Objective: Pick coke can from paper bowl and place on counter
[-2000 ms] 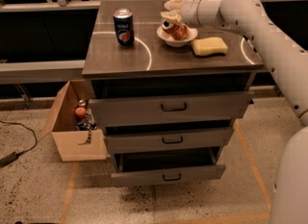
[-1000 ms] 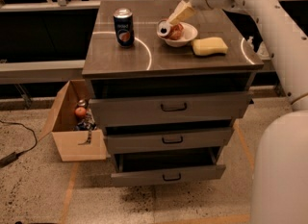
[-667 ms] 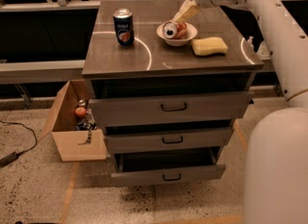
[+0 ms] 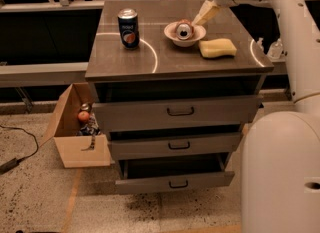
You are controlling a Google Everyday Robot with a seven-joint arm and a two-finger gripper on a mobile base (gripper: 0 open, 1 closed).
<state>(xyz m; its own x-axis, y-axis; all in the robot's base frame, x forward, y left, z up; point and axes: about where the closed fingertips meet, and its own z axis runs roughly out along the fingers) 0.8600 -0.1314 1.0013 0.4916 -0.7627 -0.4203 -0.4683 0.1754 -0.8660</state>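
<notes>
Down on the floor, well to the left of the paper bowl (image 4: 185, 42), a cardboard box (image 4: 70, 147) stood open beside the drawers. Something round and orange lay inside it, perhaps a piece of fruit.

Up on the desk (image 4: 200, 64), a dark blue can (image 4: 129, 28) stood upright to the left of the bowl and well apart from it. It looked to me like a decoy, set there so the robot had to choose the right can.

The bowl sat toward the back of the desk. The coke can (image 4: 184, 29) lay on its side inside it, silver end and pull tab facing the front. Being tipped over like that, it was cradled by the low wall and could not roll off.

The gripper (image 4: 205, 13) hung just above and behind the bowl's right rim, slanted down toward the can. From where I stood I could not tell how far open it was, or whether it was reaching in or drawing away. The can rested in the bowl, so it did not seem to be lifted.

Just right of the bowl lay a yellow sponge (image 4: 217, 47). That left the bare metal in front of the bowl as the likeliest place to set the can down.
</notes>
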